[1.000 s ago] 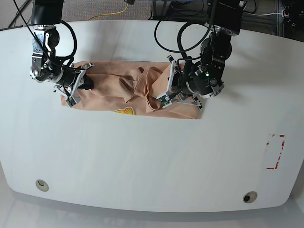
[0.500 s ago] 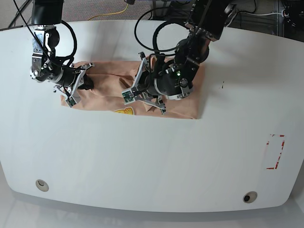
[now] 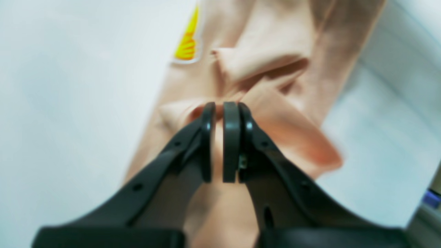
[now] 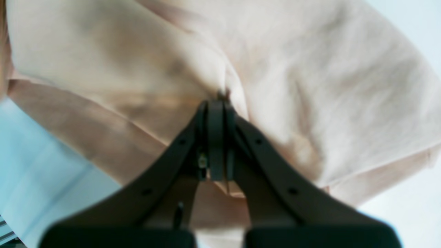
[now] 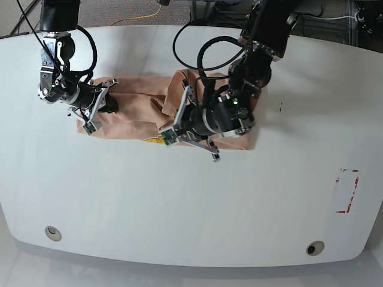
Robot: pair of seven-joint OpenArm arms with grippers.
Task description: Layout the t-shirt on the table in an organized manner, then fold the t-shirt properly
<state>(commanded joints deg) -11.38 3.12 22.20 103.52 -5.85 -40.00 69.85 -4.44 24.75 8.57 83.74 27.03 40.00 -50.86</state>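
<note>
Fingers (image 3: 220, 113) of the right arm pinch t-shirt (image 5: 134, 113) folds.

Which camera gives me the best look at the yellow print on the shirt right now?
The left wrist view: the yellow print lies unobstructed on the t-shirt, though blurred. In the base view only a sliver peeks beside the left gripper. The right wrist view shows none.

Bare table (image 5: 179, 203) in front, t-shirt (image 5: 134, 113) and both arms crowd the far side

no readable text, labels or numbers
</note>
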